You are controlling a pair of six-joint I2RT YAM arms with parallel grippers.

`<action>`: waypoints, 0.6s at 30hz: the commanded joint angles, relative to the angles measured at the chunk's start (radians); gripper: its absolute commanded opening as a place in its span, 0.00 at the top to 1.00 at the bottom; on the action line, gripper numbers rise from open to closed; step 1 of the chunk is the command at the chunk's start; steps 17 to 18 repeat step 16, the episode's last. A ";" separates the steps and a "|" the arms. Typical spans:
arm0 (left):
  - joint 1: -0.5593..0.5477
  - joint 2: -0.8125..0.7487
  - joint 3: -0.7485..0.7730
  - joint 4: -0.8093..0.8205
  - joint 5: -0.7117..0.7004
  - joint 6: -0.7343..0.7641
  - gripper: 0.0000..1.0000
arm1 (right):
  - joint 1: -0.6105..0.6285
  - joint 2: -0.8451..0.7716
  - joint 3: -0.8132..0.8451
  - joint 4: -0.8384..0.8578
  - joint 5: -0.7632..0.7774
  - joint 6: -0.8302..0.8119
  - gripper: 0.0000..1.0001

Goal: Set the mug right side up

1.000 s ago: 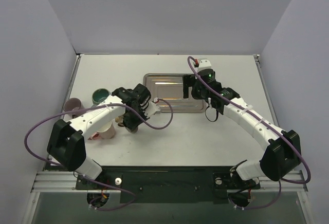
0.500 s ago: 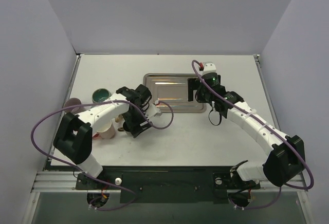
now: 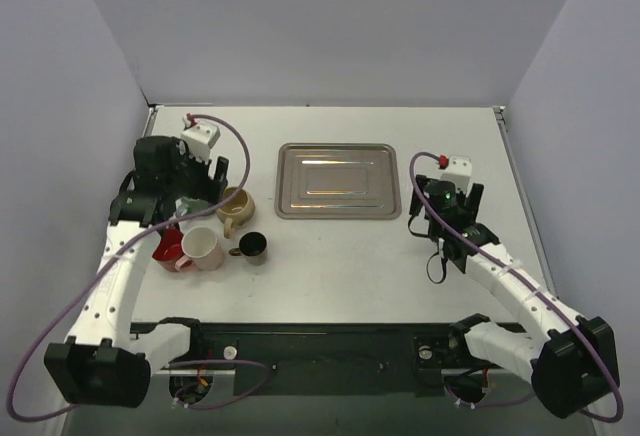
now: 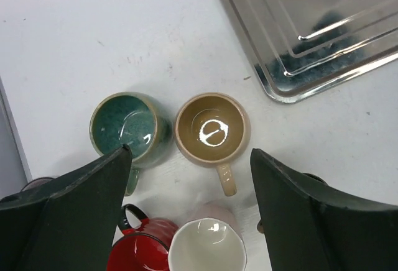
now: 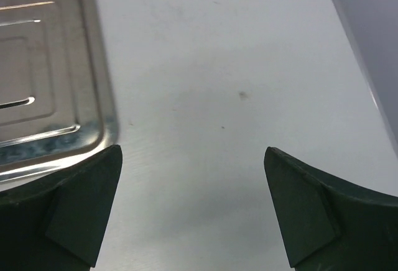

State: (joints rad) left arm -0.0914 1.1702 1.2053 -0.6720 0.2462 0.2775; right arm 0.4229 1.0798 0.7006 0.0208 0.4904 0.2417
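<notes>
A small dark mug (image 3: 253,246) stands mouth up on the table, its handle to the left, apart from both grippers. In the left wrist view the right finger hides nearly all of it. My left gripper (image 3: 182,192) (image 4: 191,153) hangs open above a cluster of mugs at the left, holding nothing. Below it, all mouth up, are a green mug (image 4: 130,128), a tan mug (image 4: 212,129) (image 3: 236,209), a red mug (image 4: 143,246) (image 3: 167,246) and a white mug (image 4: 208,247) (image 3: 201,248). My right gripper (image 3: 445,202) (image 5: 193,153) is open over bare table, right of the tray.
A shiny metal tray (image 3: 338,180) (image 4: 311,28) (image 5: 43,66) lies at the centre back, with nothing in it. Grey walls close in the table on the left, back and right. The table's right edge (image 5: 357,53) runs close to my right gripper.
My left gripper opened, let go of the dark mug and drew back up and to the left over the mug cluster. My right arm pulled back from the tray to the right.
</notes>
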 commanded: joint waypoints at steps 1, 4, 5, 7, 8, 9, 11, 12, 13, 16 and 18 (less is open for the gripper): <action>-0.001 -0.185 -0.258 0.461 -0.158 -0.162 0.12 | -0.062 -0.139 -0.148 0.113 0.197 0.038 0.09; 0.004 -0.250 -0.413 0.575 -0.275 -0.227 0.12 | -0.072 -0.222 -0.277 0.185 0.250 0.019 0.09; 0.004 -0.260 -0.432 0.592 -0.286 -0.233 0.12 | -0.073 -0.257 -0.303 0.206 0.261 0.016 0.09; 0.004 -0.274 -0.484 0.609 -0.315 -0.258 0.12 | -0.073 -0.300 -0.360 0.226 0.286 0.010 0.09; 0.004 -0.277 -0.527 0.630 -0.320 -0.265 0.11 | -0.075 -0.313 -0.389 0.229 0.301 0.013 0.09; 0.004 -0.297 -0.553 0.647 -0.326 -0.265 0.11 | -0.075 -0.337 -0.406 0.237 0.304 0.016 0.09; 0.005 -0.332 -0.628 0.732 -0.324 -0.259 0.11 | -0.075 -0.368 -0.441 0.241 0.297 0.024 0.09; 0.004 -0.346 -0.677 0.774 -0.308 -0.255 0.11 | -0.076 -0.388 -0.464 0.246 0.292 0.019 0.09; 0.004 -0.365 -0.702 0.781 -0.289 -0.245 0.11 | -0.076 -0.399 -0.470 0.254 0.286 0.018 0.09; 0.004 -0.380 -0.696 0.743 -0.252 -0.253 0.11 | -0.076 -0.445 -0.515 0.303 0.292 -0.010 0.09; 0.004 -0.380 -0.696 0.743 -0.252 -0.253 0.11 | -0.076 -0.445 -0.515 0.303 0.292 -0.010 0.09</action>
